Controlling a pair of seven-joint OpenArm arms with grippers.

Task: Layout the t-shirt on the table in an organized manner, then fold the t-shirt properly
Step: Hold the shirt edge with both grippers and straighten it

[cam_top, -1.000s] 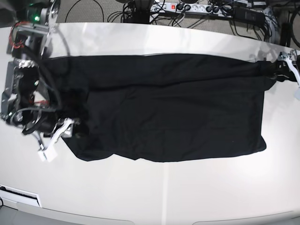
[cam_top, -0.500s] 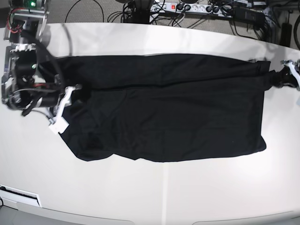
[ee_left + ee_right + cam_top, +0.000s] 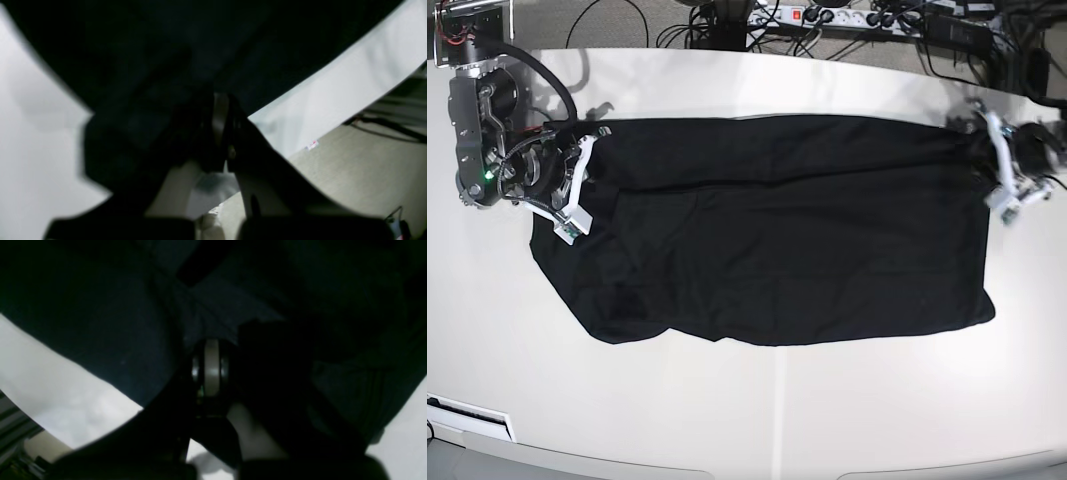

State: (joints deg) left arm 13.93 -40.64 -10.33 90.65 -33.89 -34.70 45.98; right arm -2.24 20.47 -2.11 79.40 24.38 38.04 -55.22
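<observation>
The plain black soft-fabric t-shirt [image 3: 777,230] lies spread lengthwise across the large glossy white table [image 3: 777,410], mostly flat, with one long fold already laid over along its far edge and some loose rumpling at the near left corner. So the layout part looks largely done and the folding has begun; the remaining folds appear still to come. The left gripper [image 3: 1005,175] sits at the shirt's right end and the right gripper [image 3: 577,185] at its left end, both on the far edge. Each has its jaws brought together; the dark wrist views suggest cloth pinched in each, though that is hard to confirm.
</observation>
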